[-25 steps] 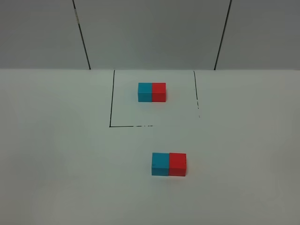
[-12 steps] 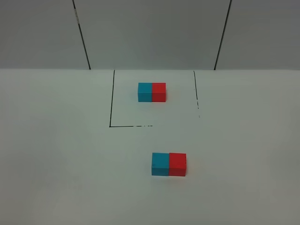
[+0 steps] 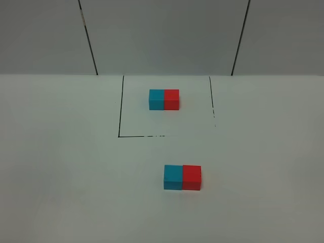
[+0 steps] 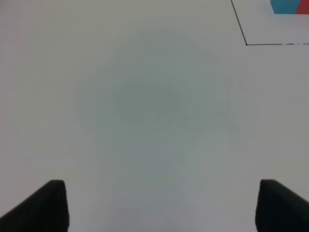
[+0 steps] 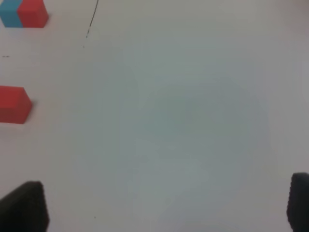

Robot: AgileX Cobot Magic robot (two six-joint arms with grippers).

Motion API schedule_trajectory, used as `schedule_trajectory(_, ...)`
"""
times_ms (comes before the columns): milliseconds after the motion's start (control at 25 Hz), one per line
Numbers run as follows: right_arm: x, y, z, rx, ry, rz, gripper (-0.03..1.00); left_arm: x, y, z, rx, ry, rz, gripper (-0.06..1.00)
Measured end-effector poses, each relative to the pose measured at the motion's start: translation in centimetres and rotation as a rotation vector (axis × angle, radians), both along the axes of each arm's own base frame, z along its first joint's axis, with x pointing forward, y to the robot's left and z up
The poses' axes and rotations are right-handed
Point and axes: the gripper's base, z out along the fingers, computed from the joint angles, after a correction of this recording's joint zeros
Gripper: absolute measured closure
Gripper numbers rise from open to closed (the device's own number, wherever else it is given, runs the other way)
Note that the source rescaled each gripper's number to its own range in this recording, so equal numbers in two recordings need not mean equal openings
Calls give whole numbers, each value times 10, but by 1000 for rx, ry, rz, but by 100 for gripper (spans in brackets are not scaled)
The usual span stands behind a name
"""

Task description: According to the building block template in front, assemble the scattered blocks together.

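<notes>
**Blocks sit paired on white table, both grippers wide and empty**

The cyan cube [image 3: 172, 177] and red cube [image 3: 192, 177] rest touching on the white table [image 3: 61, 167], well ahead of the left gripper [image 4: 159, 208] and right gripper [image 5: 166, 208], each with jaws apart. Farther off, the building block template [image 3: 164, 99] sits inside a black outline [image 3: 120, 109] before grey wall panels [image 3: 162, 35].

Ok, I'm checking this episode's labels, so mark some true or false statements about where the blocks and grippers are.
1. The near cyan cube touches the near red cube. True.
2. The template has red on its left. False: cyan is left.
3. The template lies inside the black outline. True.
4. The left gripper holds a cube. False: it is open over bare table.
5. The right gripper is shut. False: open, empty.
</notes>
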Motion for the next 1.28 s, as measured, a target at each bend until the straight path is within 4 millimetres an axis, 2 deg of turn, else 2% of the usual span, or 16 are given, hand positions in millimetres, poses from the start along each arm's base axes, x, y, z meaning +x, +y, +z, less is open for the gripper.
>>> schedule_trajectory(1280,0,0,0,1,-3,2,-3,0,0,0,0,0,0,16)
